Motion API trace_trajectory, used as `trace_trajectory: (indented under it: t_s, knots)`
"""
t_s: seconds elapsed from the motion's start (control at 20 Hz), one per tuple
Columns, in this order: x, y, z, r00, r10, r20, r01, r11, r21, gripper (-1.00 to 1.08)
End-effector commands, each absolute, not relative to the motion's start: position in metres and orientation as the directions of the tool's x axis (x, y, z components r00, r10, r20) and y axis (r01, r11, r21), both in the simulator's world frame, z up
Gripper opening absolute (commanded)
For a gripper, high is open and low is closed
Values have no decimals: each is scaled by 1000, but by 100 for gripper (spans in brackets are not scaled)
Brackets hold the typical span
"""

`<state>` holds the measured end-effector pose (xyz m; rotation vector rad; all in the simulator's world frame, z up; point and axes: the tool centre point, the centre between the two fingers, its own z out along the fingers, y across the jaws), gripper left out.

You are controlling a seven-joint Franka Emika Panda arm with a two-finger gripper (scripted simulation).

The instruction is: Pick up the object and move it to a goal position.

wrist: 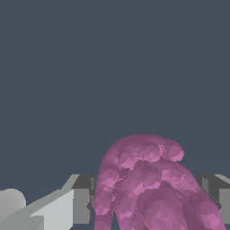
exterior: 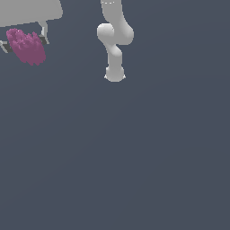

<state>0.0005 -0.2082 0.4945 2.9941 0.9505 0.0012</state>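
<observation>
The magenta-pink lumpy object (exterior: pixel 27 47) sits between the two dark-padded fingers of my white gripper (exterior: pixel 25 43) at the upper part of the exterior view's left. One finger (exterior: pixel 43 39) presses one side and the other finger (exterior: pixel 6 46) the opposite side. The gripper is shut on the object. In the wrist view the object (wrist: pixel 148 188) fills the space between the fingers of the gripper (wrist: pixel 150 201), with a finger (wrist: pixel 81 204) on one side and the other finger (wrist: pixel 218 197) on the far side. The object's lower end hangs past the fingertips.
The arm's white links and base (exterior: pixel 114 72) stand at the upper middle of the exterior view. A plain dark grey-blue floor (exterior: pixel 134 157) fills all else. No goal marker shows.
</observation>
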Motion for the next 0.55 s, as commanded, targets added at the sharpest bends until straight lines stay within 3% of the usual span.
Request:
trace_trajectory:
  t_s: [0.0,0.5]
  knots:
    - [0,-211,502,817,577,0,577,-817,0,-100]
    - [1,-214,511,817,577,0,577,-817,0,-100]
